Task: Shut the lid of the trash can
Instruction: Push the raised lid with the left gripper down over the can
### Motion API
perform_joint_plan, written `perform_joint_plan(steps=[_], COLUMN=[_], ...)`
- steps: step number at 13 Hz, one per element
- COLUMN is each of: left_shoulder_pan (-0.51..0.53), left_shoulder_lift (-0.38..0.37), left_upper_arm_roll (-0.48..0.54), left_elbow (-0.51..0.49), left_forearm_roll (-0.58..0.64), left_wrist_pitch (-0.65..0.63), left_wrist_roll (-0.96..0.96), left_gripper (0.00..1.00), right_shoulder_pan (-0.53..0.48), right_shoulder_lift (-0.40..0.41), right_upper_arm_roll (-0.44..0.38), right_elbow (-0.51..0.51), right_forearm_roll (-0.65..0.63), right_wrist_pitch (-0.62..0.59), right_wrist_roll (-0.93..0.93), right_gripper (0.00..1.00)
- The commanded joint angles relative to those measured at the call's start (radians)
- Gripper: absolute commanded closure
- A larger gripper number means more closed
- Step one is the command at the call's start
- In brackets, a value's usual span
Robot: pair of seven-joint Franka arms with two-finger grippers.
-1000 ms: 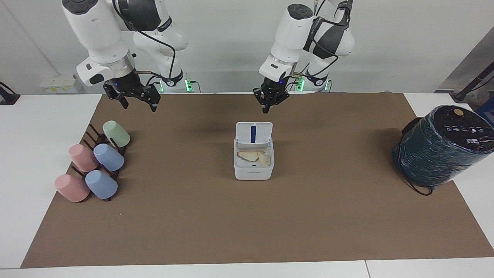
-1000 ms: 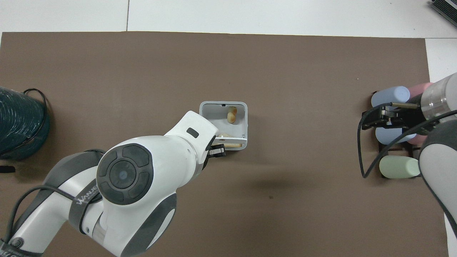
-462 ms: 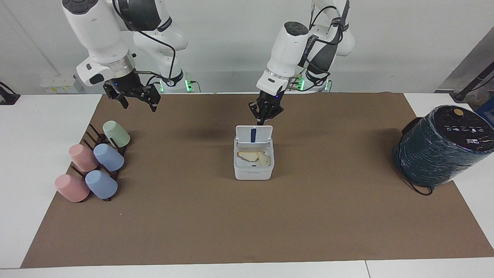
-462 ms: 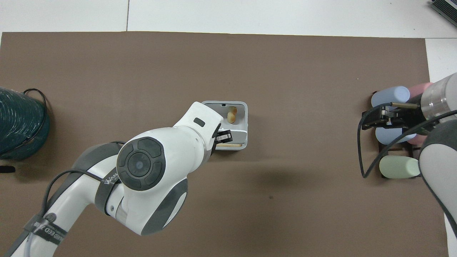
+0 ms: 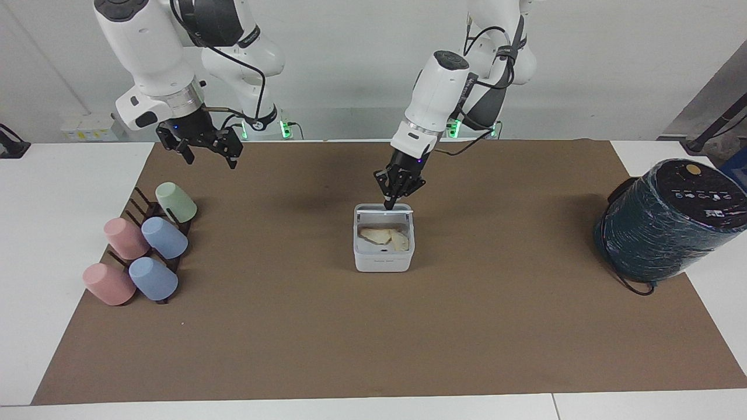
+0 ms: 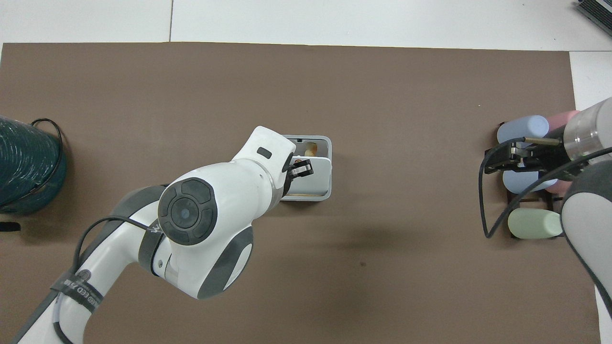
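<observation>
The white trash can [image 5: 382,260] stands mid-table on the brown mat, with tan crumpled scraps [image 5: 385,238] inside; it also shows in the overhead view [image 6: 329,143]. Its lid [image 5: 382,211] is hinged on the side nearer the robots and tipped forward, partway down over the opening. In the overhead view the lid [image 6: 316,176] covers most of the opening. My left gripper [image 5: 388,204] is shut, points down and touches the lid's top edge; it also shows in the overhead view [image 6: 301,169]. My right gripper [image 5: 204,153] is open and empty, waiting in the air above the cup rack.
A dark rack [image 5: 153,211] holds several pastel cups [image 5: 164,238] at the right arm's end of the table. A large dark teal wrapped cylinder [image 5: 665,221] stands at the left arm's end, with a black cable at its base.
My left gripper has come down onto the lid and pushed it from upright to tipped over the opening. The blue stripe on its underside no longer shows. The right arm has not moved.
</observation>
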Motion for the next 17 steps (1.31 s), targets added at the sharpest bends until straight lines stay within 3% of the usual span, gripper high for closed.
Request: perform_joint_plan(steps=[1,7,17], left_shoulder_pan=[0.029,0.033,0.033], left_shoulder_lift=[0.024,0.046,0.158], left_upper_arm_roll=[-0.001,-0.001,-0.001], left_elbow=[0.008,0.008,0.059], left_forearm_roll=[-0.022,-0.035,-0.035], left_wrist_pitch=[0.040,0.080,0.140], left_wrist_roll=[-0.001,0.002,0.004], left_gripper=[1.00,1.00,1.00], right_shoulder_pan=[-0.004,-0.004,-0.004], right_shoulder_lift=[-0.011,-0.011,-0.011], right_upper_arm_roll=[-0.002,-0.002,-0.004], right_elbow=[-0.019,-0.019,-0.019], right_forearm_roll=[0.022,0.022,0.022], right_wrist_pitch=[0.018,0.018,0.018], right_wrist_roll=[-0.026,-0.026,-0.026], right_gripper=[0.00,0.00,0.00])
